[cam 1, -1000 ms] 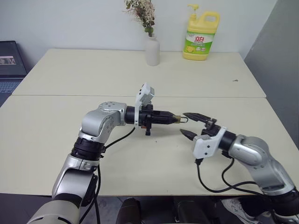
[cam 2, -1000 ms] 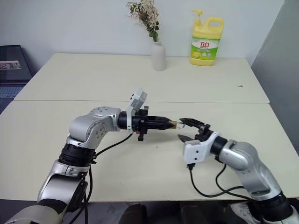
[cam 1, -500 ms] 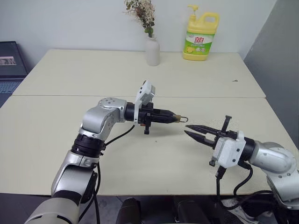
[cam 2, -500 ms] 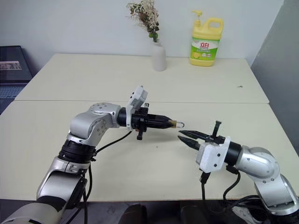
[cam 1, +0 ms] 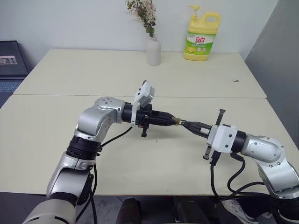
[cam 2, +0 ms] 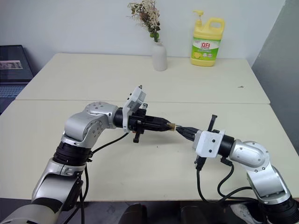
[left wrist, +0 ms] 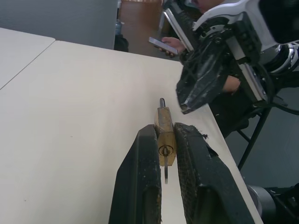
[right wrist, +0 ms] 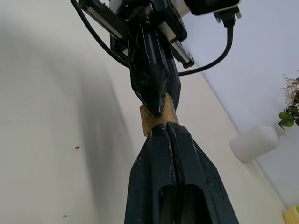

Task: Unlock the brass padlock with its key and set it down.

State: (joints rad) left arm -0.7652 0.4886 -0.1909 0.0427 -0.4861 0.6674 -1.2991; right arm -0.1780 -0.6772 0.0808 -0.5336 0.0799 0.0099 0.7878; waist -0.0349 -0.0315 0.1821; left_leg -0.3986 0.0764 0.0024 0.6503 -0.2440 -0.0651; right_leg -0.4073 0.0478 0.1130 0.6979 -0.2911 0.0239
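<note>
My left gripper [cam 1: 174,121] points toward the right above the table and is shut on the brass padlock [left wrist: 163,122], squeezing its body between both fingers. The keyhole face looks back toward the left wrist. A thin grey sliver hangs just below the keyhole; I cannot tell whether it is the key. My right gripper [cam 1: 185,123] comes in from the right with its fingers pressed together, and its tips meet the padlock [right wrist: 147,124] at the shackle end. Most of the silvery shackle is hidden between those tips; a short stub [left wrist: 162,101] still shows.
A white vase [cam 1: 152,50] with dried flowers and a yellow detergent bottle [cam 1: 202,37] stand at the far edge of the rear table. A laptop [cam 1: 9,60] sits at the far left. A person's hand holding a phone [left wrist: 164,44] is beyond the table's right edge.
My right gripper has rolled, moved up and left to the padlock, and gone from open to shut over the shackle. The left gripper has kept the padlock in place.
</note>
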